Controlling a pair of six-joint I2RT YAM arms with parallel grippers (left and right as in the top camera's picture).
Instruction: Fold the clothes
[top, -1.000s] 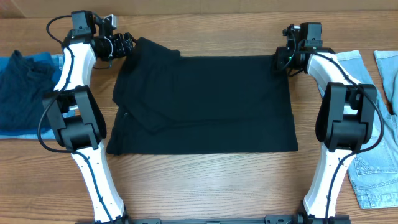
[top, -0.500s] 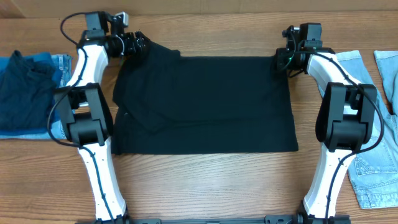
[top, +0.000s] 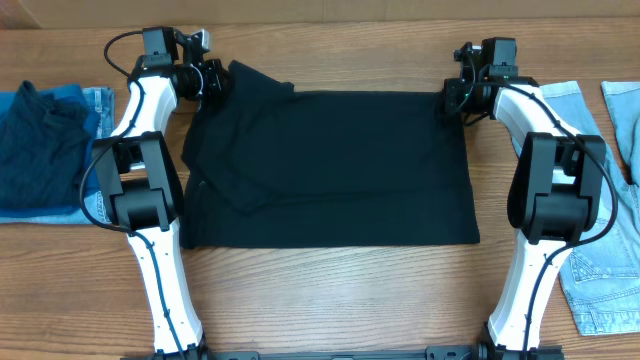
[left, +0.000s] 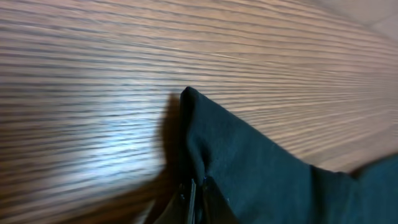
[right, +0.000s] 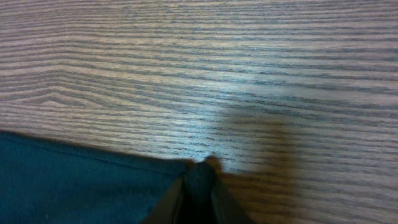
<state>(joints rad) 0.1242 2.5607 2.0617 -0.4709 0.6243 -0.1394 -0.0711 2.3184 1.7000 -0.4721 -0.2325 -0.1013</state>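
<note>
Clothes (top: 330, 165): grasp step, left gripper (top: 218, 80) clenched on a far corner & right gripper still partly open around the other; next prob. needs even lift twd near hem.

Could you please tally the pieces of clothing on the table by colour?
Black garment: 1
Dark navy garment: 1
Mid-blue denim piece, at the navy one's edge: 1
Pale blue denim, right side: 1, if its strips join out of view
Total: 4
</note>
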